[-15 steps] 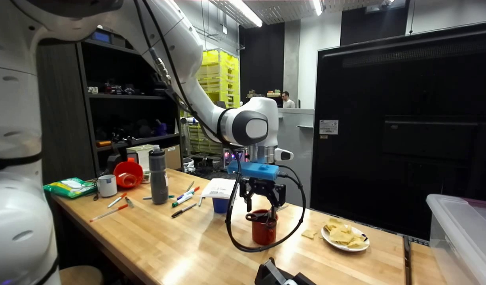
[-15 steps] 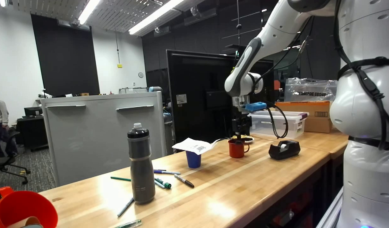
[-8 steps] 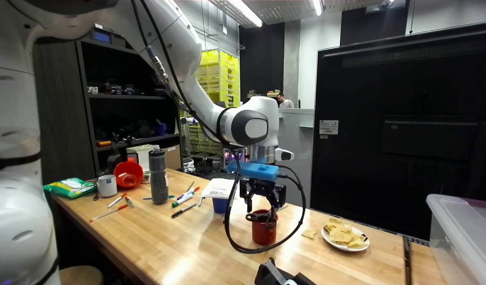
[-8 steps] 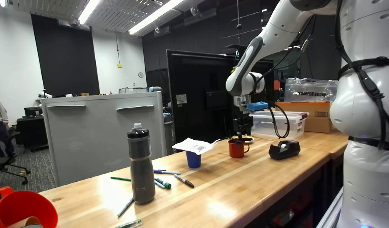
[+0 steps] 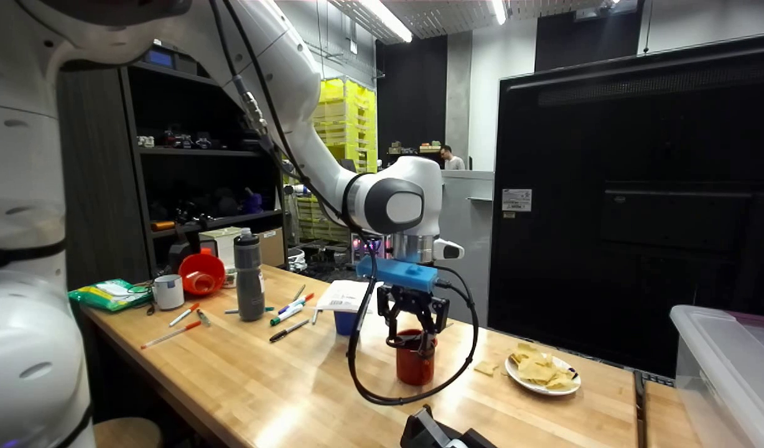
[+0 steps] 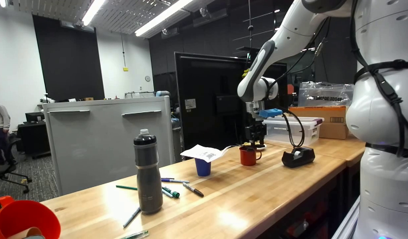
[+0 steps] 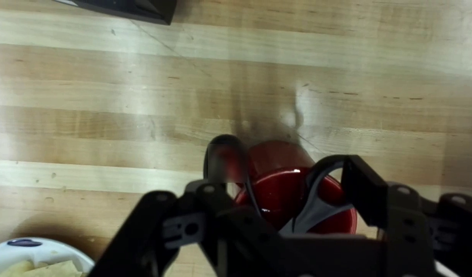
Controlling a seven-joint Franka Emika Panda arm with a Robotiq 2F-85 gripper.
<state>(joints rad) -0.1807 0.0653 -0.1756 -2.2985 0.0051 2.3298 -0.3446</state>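
Where the red mug [image 5: 413, 367] stands on the table [image 5: 332, 386], an exterior view shows the arm [image 5: 288, 68] arched over toward it, its wrist above the mug and the gripper [image 5: 409, 342] pointing down at the rim. The jaws are visibly parted, tips at about rim height. The arm's base runs out of frame; a tape dispenser [image 5: 441, 432], nearer the camera than the mug, is cut off by the lower edge. A plate [image 5: 540, 391] of chips [image 5: 539, 372] lies to the mug's right.

Also in an exterior view, the forearm slopes down toward the mug and the gripper is seen side-on, so the gap between its fingers is concealed. The plate, beyond the mug, is mostly masked. A paper [image 6: 201, 152] covers the top of a blue cup [image 6: 203, 168] left of the mug; a bottle [image 6: 149, 186] stands farther left, well apart from the mug.

In the wrist view, scissors [image 7: 316, 211] sit in the mug, handles spread at the rim, with the parted fingers right at them. Contact between fingers and handles cannot be confirmed. The near gripper parts are dark and blurred, the scissors' lower end is out of sight, and the plate, left of the mug, is clipped.
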